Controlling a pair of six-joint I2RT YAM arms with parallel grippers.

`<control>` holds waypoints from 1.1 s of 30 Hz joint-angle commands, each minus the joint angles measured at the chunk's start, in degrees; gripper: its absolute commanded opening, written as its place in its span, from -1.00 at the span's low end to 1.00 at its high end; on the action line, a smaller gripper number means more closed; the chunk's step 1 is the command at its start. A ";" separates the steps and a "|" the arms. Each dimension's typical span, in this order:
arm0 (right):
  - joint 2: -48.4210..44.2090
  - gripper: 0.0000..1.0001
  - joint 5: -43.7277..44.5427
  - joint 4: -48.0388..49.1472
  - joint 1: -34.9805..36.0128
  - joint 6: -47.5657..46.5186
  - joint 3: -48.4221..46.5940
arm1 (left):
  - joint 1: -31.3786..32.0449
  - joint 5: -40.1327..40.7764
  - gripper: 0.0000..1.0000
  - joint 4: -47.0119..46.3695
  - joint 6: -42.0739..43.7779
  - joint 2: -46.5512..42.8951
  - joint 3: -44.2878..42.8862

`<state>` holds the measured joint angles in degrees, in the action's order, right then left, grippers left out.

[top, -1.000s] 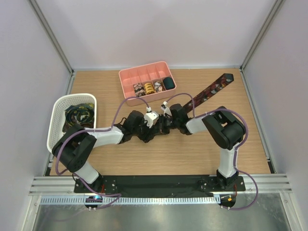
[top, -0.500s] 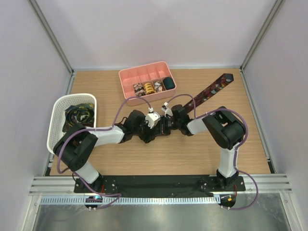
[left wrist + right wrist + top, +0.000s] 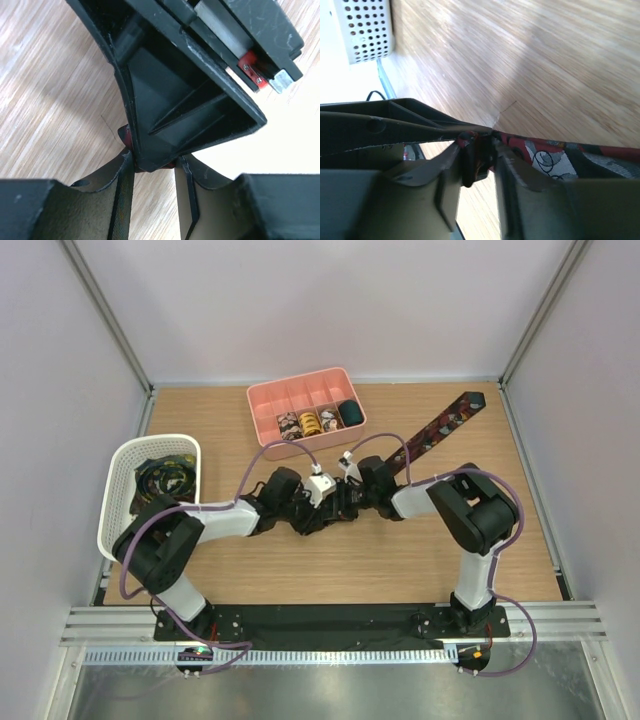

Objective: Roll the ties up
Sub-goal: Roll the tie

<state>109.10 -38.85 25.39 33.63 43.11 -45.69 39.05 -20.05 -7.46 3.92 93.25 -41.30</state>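
Note:
A dark tie [image 3: 440,425] with a red and grey print lies diagonally from the table's far right toward the middle. Its near end is a small bunch between both grippers. My right gripper [image 3: 347,502] is opening on that bunched end [image 3: 479,150]; the tie's flat printed length [image 3: 555,157] runs off to the right. My left gripper [image 3: 322,508] meets it from the left. Its fingers [image 3: 120,195] close around the tip of the right gripper's finger and a sliver of red fabric [image 3: 124,135]. Several coiled ties sit in the pink tray [image 3: 270,405].
The pink divided tray stands at the back centre. A white mesh basket [image 3: 125,465] with more ties stands at the left edge; its perforated wall shows in the right wrist view [image 3: 365,30]. Bare wood surrounds the grippers.
Both grippers have barely moved while staying together on the tie's end. The right arm's elbow has shifted a little right. The tie's far end has hardly moved.

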 commanded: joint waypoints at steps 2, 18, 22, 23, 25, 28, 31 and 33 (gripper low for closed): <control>-4.50 -0.08 2.11 -6.74 0.74 -4.09 -2.21 | -0.11 1.51 -0.34 1.93 -0.14 1.40 -1.24; -8.29 -0.11 4.66 -8.87 0.30 -2.51 -3.44 | 1.56 3.35 -0.34 3.77 0.03 2.28 -2.29; -8.03 -0.15 3.34 -6.23 0.12 0.13 -3.26 | 1.91 3.71 -0.32 4.04 0.21 2.64 -2.56; -7.94 -0.20 3.34 -6.49 0.12 0.30 -3.61 | 2.00 3.88 -0.32 4.04 0.12 2.72 -2.56; -8.20 -0.19 3.78 -6.93 0.04 0.31 -3.61 | 2.00 3.97 -0.32 4.04 0.12 2.64 -2.56; -8.73 -0.17 5.62 -10.26 -0.23 -1.27 -3.70 | 1.91 4.06 -0.32 4.12 0.12 2.46 -2.56; -9.52 -0.17 6.51 -11.50 -0.84 -1.89 -2.83 | 2.00 4.14 -0.32 4.21 0.03 2.37 -2.65; -9.87 -0.17 6.94 -12.29 -1.02 -2.42 -2.73 | 2.09 4.06 -0.31 4.30 0.21 2.55 -2.73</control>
<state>102.76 -32.73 13.89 33.12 41.74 -47.40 40.86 -17.30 -6.31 3.66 94.65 -43.18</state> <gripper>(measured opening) 0.416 0.341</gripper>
